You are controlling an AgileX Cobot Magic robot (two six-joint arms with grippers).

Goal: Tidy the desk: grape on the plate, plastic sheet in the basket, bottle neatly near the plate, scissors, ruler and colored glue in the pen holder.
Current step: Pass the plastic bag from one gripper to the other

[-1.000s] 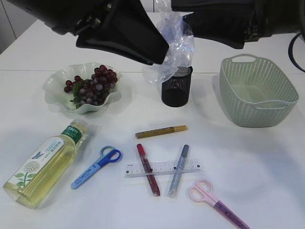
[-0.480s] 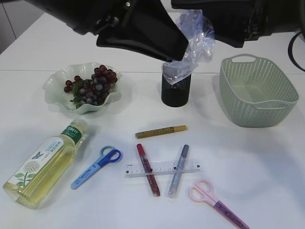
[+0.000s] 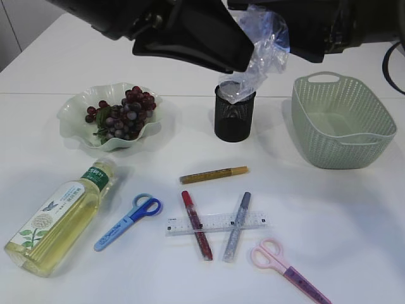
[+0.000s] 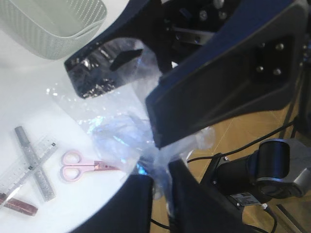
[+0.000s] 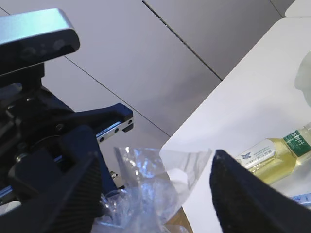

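On my white desk [image 3: 354, 221] I see dark red grapes [image 3: 126, 111] on a pale green plate [image 3: 73, 117], a black mesh pen holder [image 3: 234, 120], a sage woven-pattern basket [image 3: 345, 136], blue scissors [image 3: 126, 221], pink scissors [image 3: 285, 266], gold [image 3: 214, 174], red [image 3: 197, 226] and silver glue [image 3: 236, 227], a clear ruler [image 3: 217, 223].
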